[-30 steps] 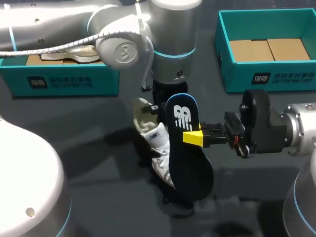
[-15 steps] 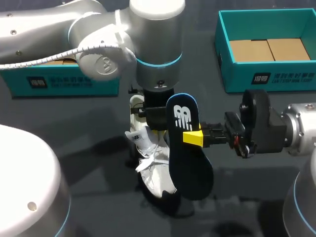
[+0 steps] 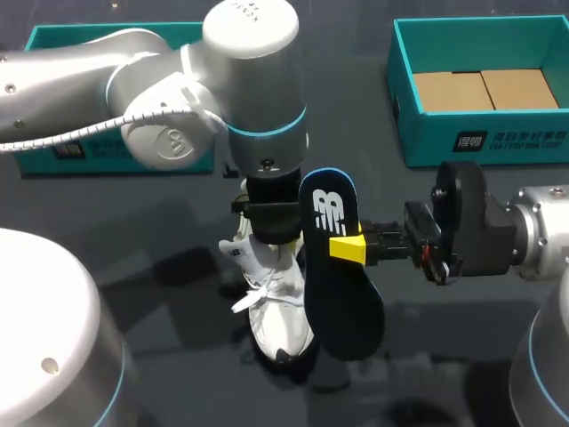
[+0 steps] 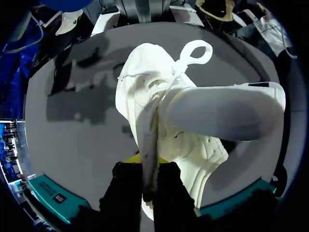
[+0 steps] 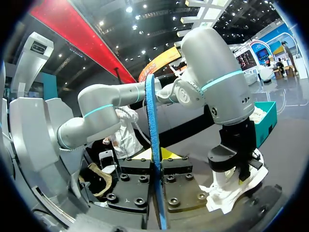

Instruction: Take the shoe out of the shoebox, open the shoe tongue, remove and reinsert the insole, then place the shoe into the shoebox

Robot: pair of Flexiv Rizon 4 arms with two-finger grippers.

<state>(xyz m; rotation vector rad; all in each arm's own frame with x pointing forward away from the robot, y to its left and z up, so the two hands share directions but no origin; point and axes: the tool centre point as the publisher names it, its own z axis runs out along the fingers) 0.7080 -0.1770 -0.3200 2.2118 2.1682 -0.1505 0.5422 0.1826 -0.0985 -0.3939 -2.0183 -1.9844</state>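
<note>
Near the desk's middle, our left gripper pinches the white lace-up shoe by its soft collar, and the shoe rests on the dark matte top. Just right, our right gripper clamps the flat, foot-shaped dark blue insole on edge. A teal cardboard shoebox sits at the far right corner.

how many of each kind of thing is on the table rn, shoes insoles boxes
white shoes: 2
dark insole: 1
teal shoeboxes: 2
total: 5
</note>
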